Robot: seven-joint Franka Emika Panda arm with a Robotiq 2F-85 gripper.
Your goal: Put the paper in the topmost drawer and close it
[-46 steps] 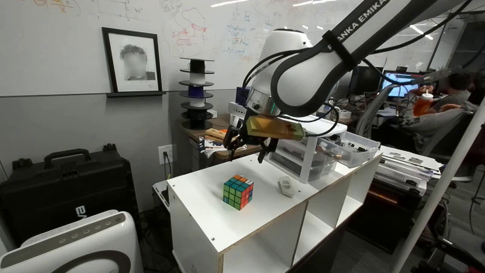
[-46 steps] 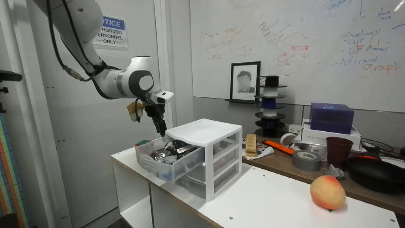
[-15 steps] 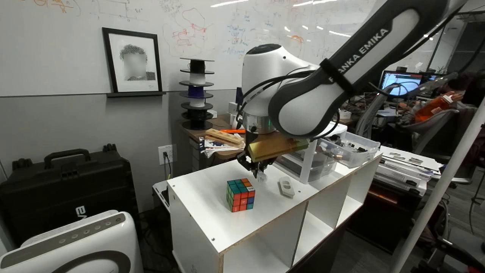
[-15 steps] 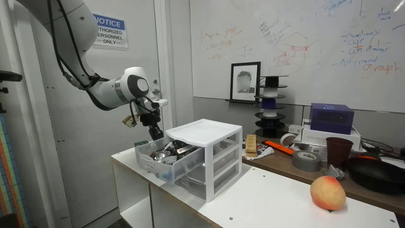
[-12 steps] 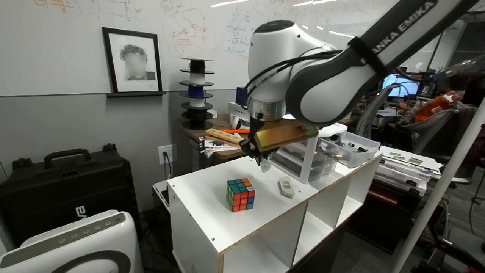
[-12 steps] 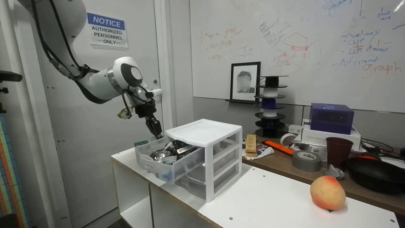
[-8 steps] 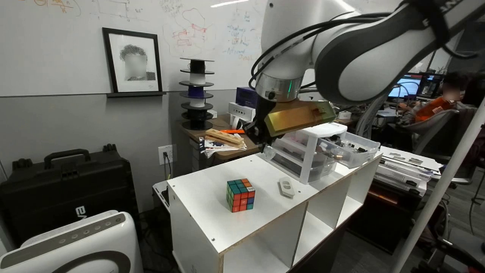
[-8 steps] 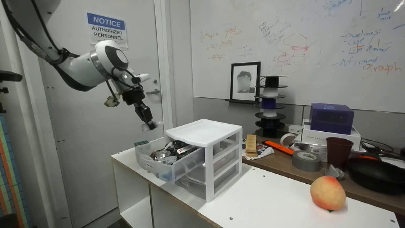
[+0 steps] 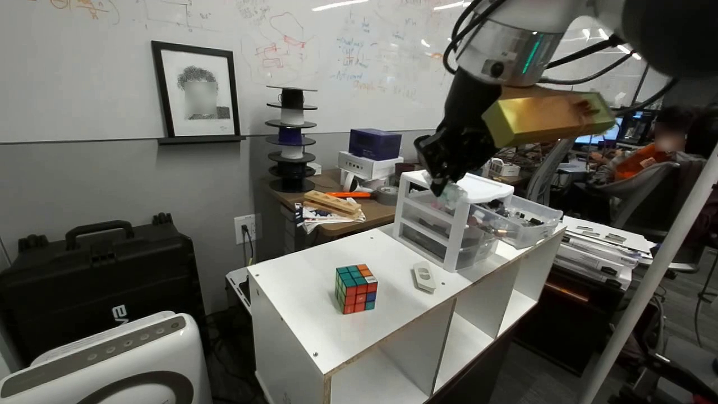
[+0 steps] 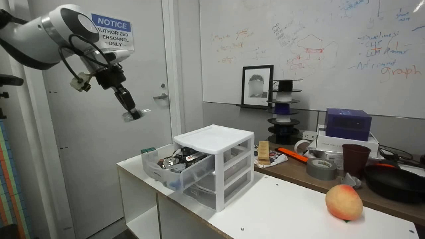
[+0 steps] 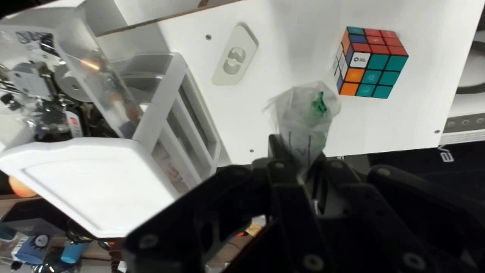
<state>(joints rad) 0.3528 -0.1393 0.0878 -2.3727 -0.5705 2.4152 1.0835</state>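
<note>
The gripper point(image 11: 298, 157) is clamped on the paper point(image 11: 305, 117); the fingertips point(image 10: 136, 115) pinch it in the air, off the side of the drawer unit point(image 10: 220, 182) that faces the cube point(image 11: 373, 64). Critical relation: the topmost drawer point(image 10: 159, 174) stands pulled out from the front of the drawer unit, and the paper is to the cube side of it, not over it. In the wrist view the paper extends lengthwise ahead of the fingertips; in an exterior view it also bulges out on both sides of them. The next step for the single arm point(image 10: 36, 41) appears to be a sideways traverse across the front of the drawer unit, followed by a descent. Two features must be cleared: the drawer's side wall point(image 11: 100, 74) toward the cube, and the top panel point(image 11: 91, 185) of the drawer unit, which covers the rear of the drawer. Assorted small parts point(image 10: 172, 161) are heaped inside. Caution: paper left above the rim is likely to catch under the top panel during closing; release low and toward the front. A flat pale piece point(image 11: 235, 55) lies just beside the drawer unit on the white shelf point(image 9: 308, 303), and a peach point(image 10: 344, 202) off the opposite side; neither should obstruct the traverse.
</note>
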